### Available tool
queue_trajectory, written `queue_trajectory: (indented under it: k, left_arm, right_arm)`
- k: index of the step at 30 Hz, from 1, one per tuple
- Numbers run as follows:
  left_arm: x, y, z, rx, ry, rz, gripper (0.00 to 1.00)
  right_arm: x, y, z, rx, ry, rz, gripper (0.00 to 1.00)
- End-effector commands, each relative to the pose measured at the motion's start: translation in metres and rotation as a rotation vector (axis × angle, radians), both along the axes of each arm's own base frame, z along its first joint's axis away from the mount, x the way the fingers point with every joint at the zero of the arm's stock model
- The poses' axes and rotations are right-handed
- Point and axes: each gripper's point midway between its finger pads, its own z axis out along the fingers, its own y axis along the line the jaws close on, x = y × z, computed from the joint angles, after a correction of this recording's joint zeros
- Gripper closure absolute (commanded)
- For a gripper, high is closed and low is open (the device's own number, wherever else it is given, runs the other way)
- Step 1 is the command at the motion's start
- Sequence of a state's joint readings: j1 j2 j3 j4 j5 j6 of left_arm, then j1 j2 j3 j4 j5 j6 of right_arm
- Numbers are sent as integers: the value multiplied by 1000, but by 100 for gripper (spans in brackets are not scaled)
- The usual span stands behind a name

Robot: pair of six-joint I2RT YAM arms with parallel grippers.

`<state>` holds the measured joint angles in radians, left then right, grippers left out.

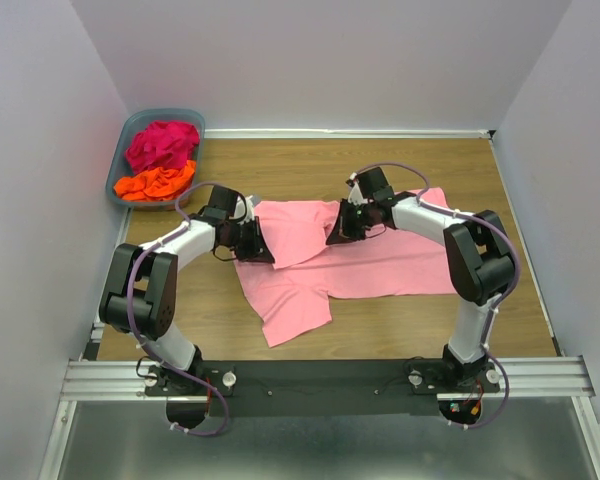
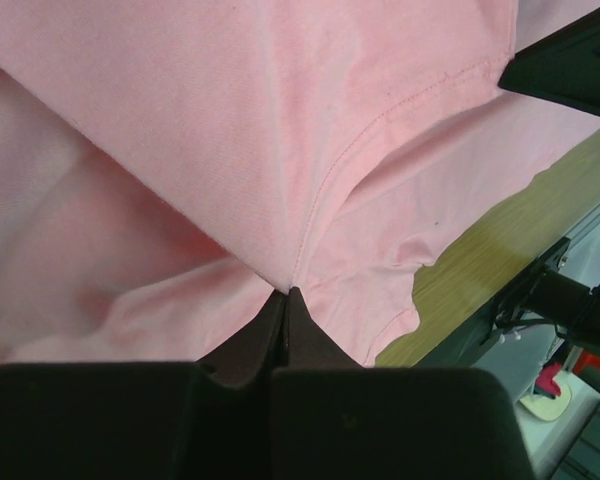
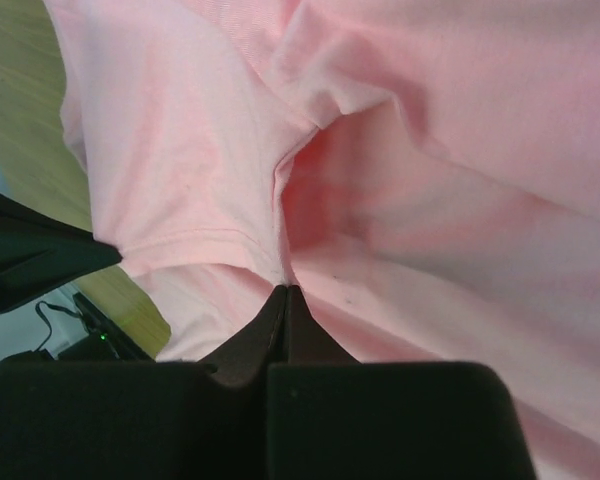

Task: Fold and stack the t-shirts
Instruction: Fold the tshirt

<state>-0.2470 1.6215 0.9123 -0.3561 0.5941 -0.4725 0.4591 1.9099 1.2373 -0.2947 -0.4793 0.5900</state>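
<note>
Pink t-shirt point(image 1: 380, 262) is on the wooden table point(image 1: 280, 170), roughly mid-table. It is spread out but rumpled, with one part trailing toward the near edge.

Left gripper point(image 2: 286, 292): fingers pressed together on a pinch of pink cloth right at the tips. A stitched seam runs into the pinch and creases fan out from it.

Right gripper point(image 3: 284, 290): same story, fingers closed tight on a pinch of pink cloth just beside a hemmed edge, with the fabric gathered into folds around it.

Both grippers sit on the left half of the shirt. They face each other, near but not touching, with a flap of pink between them. Each wrist view catches the dark tip of the other gripper at its edge.

Left arm: base near-left, elbow folded out to the left. The forearm reaches right and far to the shirt's left edge.

Right arm: base near-right, elbow out to the right. The forearm reaches left across the shirt, and the wrist is bent down onto the cloth.

Basket point(image 1: 130, 150) is in the far-left corner, well apart from the pink shirt. It holds a crumpled magenta shirt point(image 1: 162, 143) on the far side and an orange shirt point(image 1: 156, 183) on the near side.
</note>
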Motion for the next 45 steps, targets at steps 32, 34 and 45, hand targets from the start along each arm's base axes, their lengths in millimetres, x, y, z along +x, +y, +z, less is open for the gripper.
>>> queue_trajectory:
  k: [32, 34, 45]
  left_arm:
    - [188, 55, 9, 276, -255, 342, 87]
    - [193, 57, -7, 287, -234, 349, 87]
    - [220, 83, -46, 294, -154, 409, 90]
  right_arm:
    - [136, -268, 2, -355, -134, -552, 58]
    - [142, -277, -11, -355, -109, -571, 58]
    - [147, -345, -72, -365, 26, -726, 58]
